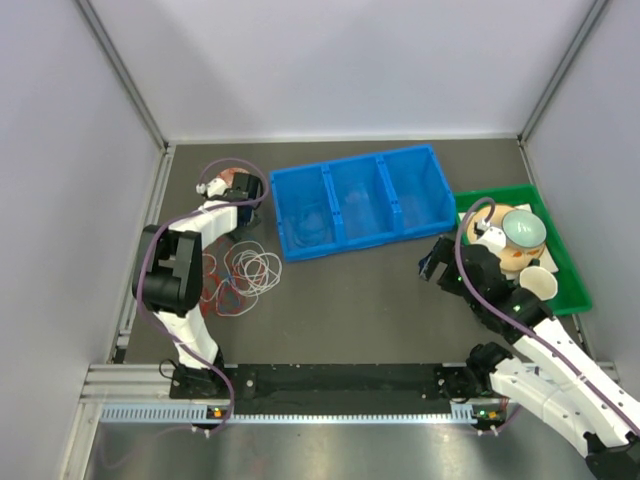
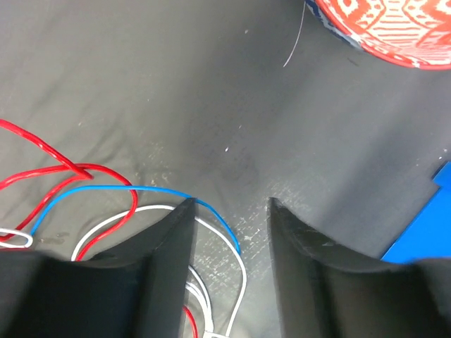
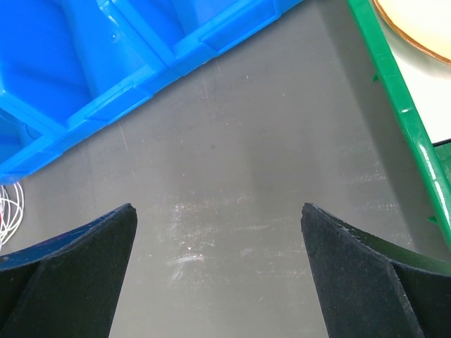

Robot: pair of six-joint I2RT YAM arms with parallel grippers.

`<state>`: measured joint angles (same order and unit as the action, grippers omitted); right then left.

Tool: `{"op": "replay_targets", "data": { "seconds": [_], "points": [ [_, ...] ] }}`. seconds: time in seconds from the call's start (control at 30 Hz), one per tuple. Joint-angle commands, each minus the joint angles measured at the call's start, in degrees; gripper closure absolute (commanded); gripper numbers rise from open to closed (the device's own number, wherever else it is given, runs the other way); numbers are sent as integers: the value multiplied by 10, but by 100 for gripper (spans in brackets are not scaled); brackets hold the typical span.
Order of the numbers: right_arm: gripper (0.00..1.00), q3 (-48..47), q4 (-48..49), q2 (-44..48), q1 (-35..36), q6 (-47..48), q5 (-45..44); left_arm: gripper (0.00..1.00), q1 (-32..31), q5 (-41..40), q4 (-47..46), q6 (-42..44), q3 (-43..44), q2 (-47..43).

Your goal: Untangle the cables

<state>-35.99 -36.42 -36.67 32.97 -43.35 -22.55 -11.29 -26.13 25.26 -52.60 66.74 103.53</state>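
Dark grey matting covers the table inside a pale-walled enclosure. At the far middle I have a blue three-compartment bin, and to its right a green tray carrying bowls and cups. The cables lie in loose red, white and blue loops on the left side of the mat, just near of the left gripper.

On my left wrist feed, that gripper sits low over the mat with its jaws partly apart and clamped on nothing. A blue cable arcs in from the left, crosses the tip of the left-hand finger and drops into the gap. A white cable curves through the same gap, and a red cable loops off to the left. A red patterned bowl shows at the far right.

The right gripper hangs over bare mat between bin and tray, jaws spread wide, holding nothing.
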Motion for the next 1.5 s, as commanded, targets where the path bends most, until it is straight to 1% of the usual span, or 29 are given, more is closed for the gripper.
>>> {"op": "replay_targets", "data": {
  "seconds": [0.0,0.07,0.2,0.33,0.43,0.57,0.67,0.7,0.77,0.8,0.87,0.9,1.0,1.1,1.23,1.3,1.37,1.4,1.43,1.47],
  "points": [
    [1,-9,11,-2,3,-2,-1,40,3,-5,-11,-2,-5,-39],
    [1,-8,11,-4,3,-3,-1,39,3,-3,-22,6,-13,-52],
    [1,-9,11,-13,3,-6,-1,41,3,0,-21,7,-18,-40],
    [1,-10,11,-10,3,-9,3,46,3,-5,-33,13,-17,-27],
    [1,-8,11,-3,3,-5,0,46,3,5,-24,11,-5,-8],
    [1,-6,11,-1,3,-6,1,45,3,6,-31,3,-13,3],
    [1,-7,11,-2,3,-6,3,42,3,3,-31,0,-15,6],
    [1,-6,12,-2,3,-6,2,46,3,3,-33,0,-16,7],
    [1,-7,11,-2,3,-5,2,77,3,-1,-32,1,-14,9],
    [1,-8,11,-2,3,-4,2,90,3,-3,-31,1,-8,10],
    [1,-10,11,-2,3,-4,1,94,3,-9,-26,5,-1,8],
    [1,-10,11,-2,3,-4,1,100,3,-10,-24,6,1,7],
    [1,-13,11,-2,3,-4,1,100,3,-15,-14,5,3,-5],
    [1,-13,11,-2,3,-5,1,100,2,-18,-5,2,-2,-46],
    [1,-15,12,-9,3,-3,2,100,0,-13,-3,14,-15,-135],
    [1,-15,13,-16,3,-3,3,100,-1,-9,-3,16,-27,-165],
    [1,-15,14,-21,3,-4,4,99,-1,-9,0,8,-44,-175],
    [1,-16,17,-24,3,-4,5,93,0,-7,-5,4,-52,-178],
    [2,-15,20,-25,3,-5,7,79,-1,1,-13,4,-72,-176],
    [2,-15,22,-26,3,-6,9,60,-1,7,-19,3,-78,-172]
  ]
}}
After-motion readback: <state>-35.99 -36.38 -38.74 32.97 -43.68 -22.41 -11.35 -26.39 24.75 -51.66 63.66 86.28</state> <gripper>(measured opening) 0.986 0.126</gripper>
